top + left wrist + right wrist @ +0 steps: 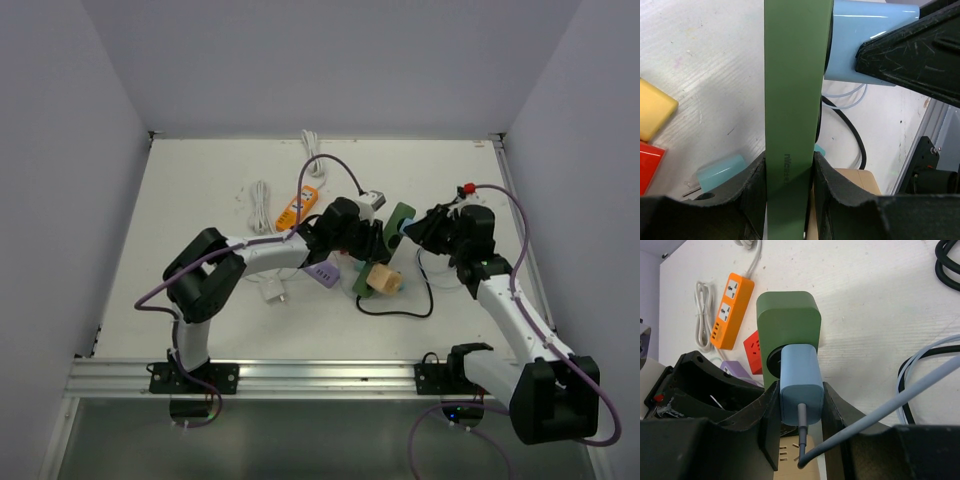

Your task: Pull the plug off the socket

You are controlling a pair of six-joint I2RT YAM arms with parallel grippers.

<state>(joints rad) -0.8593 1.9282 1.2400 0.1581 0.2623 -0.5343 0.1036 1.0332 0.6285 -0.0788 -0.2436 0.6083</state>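
Observation:
The green socket block (400, 216) stands on edge near the table's middle, and my left gripper (368, 246) is shut on its middle. In the left wrist view the green socket (795, 75) rises between the two black pads of that gripper (789, 185). A light blue plug (800, 385) sits in the socket's round black recess on the green block (787, 315). My right gripper (800, 410) is shut on the plug's sides, its grey cable (875, 417) trailing off to the right. From above, the right gripper (412, 230) meets the plug (398, 229) at the socket's right face.
An orange power strip (298, 206) and a coiled white cable (260, 205) lie behind the left arm. A purple adapter (325, 272), a white adapter (273, 293), a tan socket block (385, 282) and a black cable (400, 312) lie near the grippers. A red cube socket (754, 352) sits beside the green block.

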